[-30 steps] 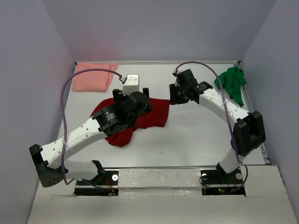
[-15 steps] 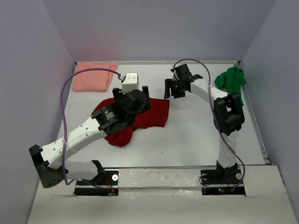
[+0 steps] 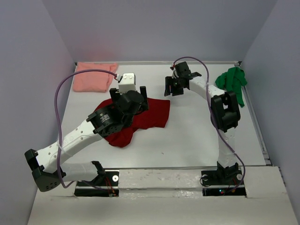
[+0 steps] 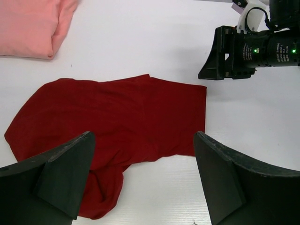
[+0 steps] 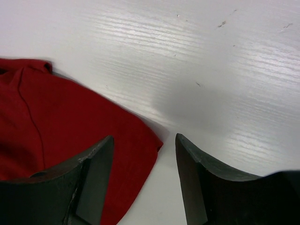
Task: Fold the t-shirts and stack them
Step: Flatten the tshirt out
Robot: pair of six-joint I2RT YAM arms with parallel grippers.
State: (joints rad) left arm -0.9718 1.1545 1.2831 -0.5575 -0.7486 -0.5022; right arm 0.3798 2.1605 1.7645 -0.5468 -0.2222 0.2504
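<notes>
A dark red t-shirt (image 3: pixel 154 115) lies partly spread mid-table, bunched at its near left end (image 4: pixel 117 117). My left gripper (image 3: pixel 129 96) hovers over it, open wide with nothing between its fingers (image 4: pixel 143 138). My right gripper (image 3: pixel 172 88) is open just above the red shirt's far right corner (image 5: pixel 56 122), and that corner lies under the gap between its fingers (image 5: pixel 144 138). It shows in the left wrist view too, as the right gripper (image 4: pixel 220 51). A folded salmon pink t-shirt (image 3: pixel 93 77) sits at the far left (image 4: pixel 33 26). A crumpled green t-shirt (image 3: pixel 232 82) lies at the far right.
Grey walls close the white table (image 3: pixel 197 136) in at the back and on both sides. The right arm's elbow (image 3: pixel 226 110) stands just in front of the green shirt. A purple cable (image 3: pixel 58 108) loops off the left arm.
The right arm has folded its elbow in and carried its gripper left and farther back, to the red shirt's corner, with its jaws wider. The left arm has shifted slightly left.
</notes>
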